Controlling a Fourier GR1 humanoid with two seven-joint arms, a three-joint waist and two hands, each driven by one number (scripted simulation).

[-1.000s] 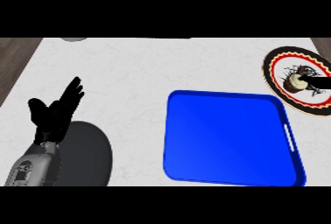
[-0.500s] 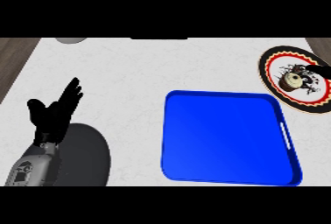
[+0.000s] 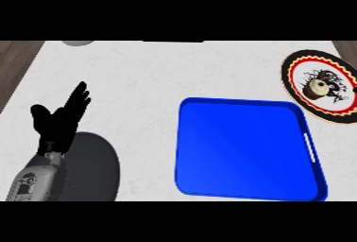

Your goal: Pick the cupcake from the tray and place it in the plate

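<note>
Count: I see one blue tray point(image 3: 247, 149), one plate point(image 3: 322, 86), one cupcake point(image 3: 319, 87), one hand, all on the white bench point(image 3: 146, 75).
Cupcake: it sits on the middle of the plate, small and pale-topped, against the plate's dark branching pattern.
Plate: round, black rim with a red ring and a white middle, at the far right of the bench; its right side runs off my view. It lies just beyond the tray's far right corner, apart from it.
Tray: nothing lies in it from what I see; a white slot shows in its right wall.
Left hand point(image 3: 59, 124): released, fingers straight and pointing up and away, thumb out to the side, holding nothing. It rests at the left of the bench, well apart from the tray, with the grey forearm point(image 3: 31, 182) coming in from the lower edge and a dark grey round object beside it.
Right hand: I have no sight of it.
Other: a grey rounded thing point(image 3: 78, 42) is cut off at the far edge; I cannot tell what it is.
Change since the earlier frames: the dark shape reaching in over the plate's right side is gone; the left hand has not shifted; the plate and tray sit slightly differently in my view.
</note>
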